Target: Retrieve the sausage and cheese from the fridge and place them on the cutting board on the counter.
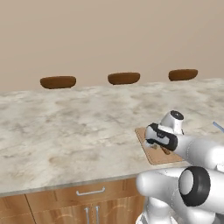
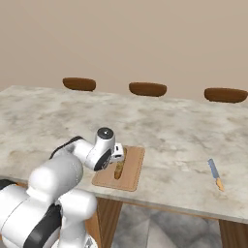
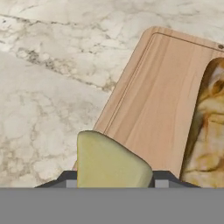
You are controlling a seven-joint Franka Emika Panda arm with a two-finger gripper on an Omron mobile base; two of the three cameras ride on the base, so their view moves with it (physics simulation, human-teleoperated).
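A wide marble desk [image 1: 65,131] stretches across the room, with three brown stool seats beyond its far edge and wooden drawers below its near edge. At about four o'clock on the desk, close to the near edge, lies the cutting board [image 2: 135,160], pale wood with rounded corners. A long tan sausage [image 2: 119,168] lies along the board, so that half of the job looks done. The white arm reaches low over the board, and its gripper [image 3: 114,183] is closed on the cheese [image 3: 109,164], a yellowish-olive wedge pinched between the two dark tips. In the hand view the wedge hangs over the board's edge at about eight o'clock from the sausage, apparently held there for setting down beside it. At three o'clock on the desk, well apart from the board, lies a small knife [image 2: 215,175] with a blue blade. No writing or labels are visible on anything.
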